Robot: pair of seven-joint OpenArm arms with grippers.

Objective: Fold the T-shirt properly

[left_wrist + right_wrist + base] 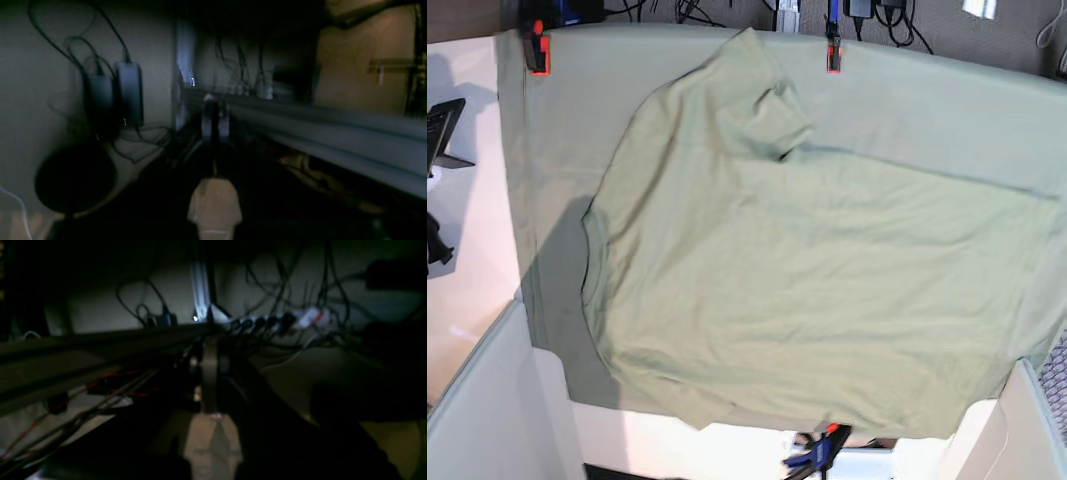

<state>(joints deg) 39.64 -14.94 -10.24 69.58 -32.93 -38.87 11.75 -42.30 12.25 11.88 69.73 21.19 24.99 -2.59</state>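
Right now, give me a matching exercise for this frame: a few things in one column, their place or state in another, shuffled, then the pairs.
Things:
1. T-shirt
2. tablecloth
3. orange clamps
4. blue clamp

Places or states:
A. clipped at the table's near edge
B. lying spread out, unfolded, one sleeve creased at the far side
C. clipped along the table's far edge
D. flat under the garment, showing around its edges

Pairs: 1-B, 2-D, 3-C, 4-A

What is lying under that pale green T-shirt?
The pale sage-green cotton T-shirt lies spread on a larger green tablecloth held by orange clamps. The table beneath is covered.
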